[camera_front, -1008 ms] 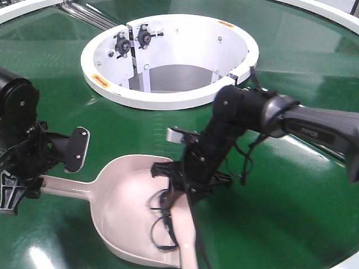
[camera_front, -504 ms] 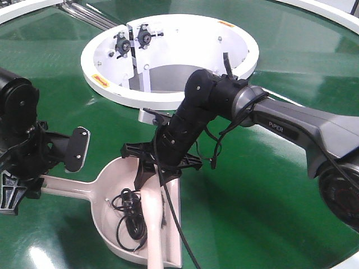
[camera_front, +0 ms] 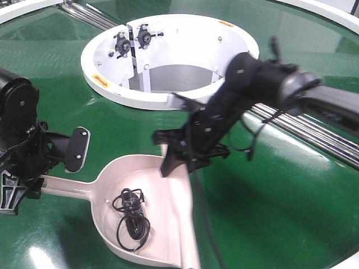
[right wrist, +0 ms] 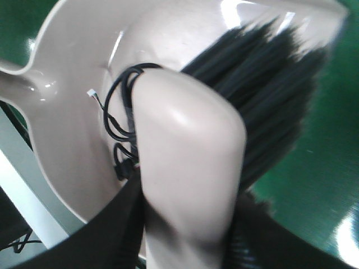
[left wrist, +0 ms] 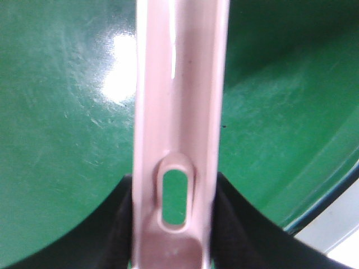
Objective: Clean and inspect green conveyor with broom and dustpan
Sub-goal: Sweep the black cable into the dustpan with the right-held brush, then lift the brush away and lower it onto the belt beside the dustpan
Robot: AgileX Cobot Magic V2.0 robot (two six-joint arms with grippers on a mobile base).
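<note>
The pale pink dustpan lies on the green conveyor with a tangled black cable inside it. At the far left my left gripper is shut on the dustpan's handle; the left wrist view shows the handle's hang slot between the black fingers. My right gripper hovers over the pan's far rim, shut on the broom. In the right wrist view the broom's pale body fills the jaws, and its black bristles reach over the pan's open front edge.
A white circular hub wall stands just behind the right arm. Steel roller strips cross the belt on the right, and more rollers show at the back left. A black padded paddle on the left arm sits above the dustpan handle.
The right arm swept the broom left across the pan, then drew it back right to the open front edge. The cable slid left inside the pan. Steel rollers came into view on the right.
</note>
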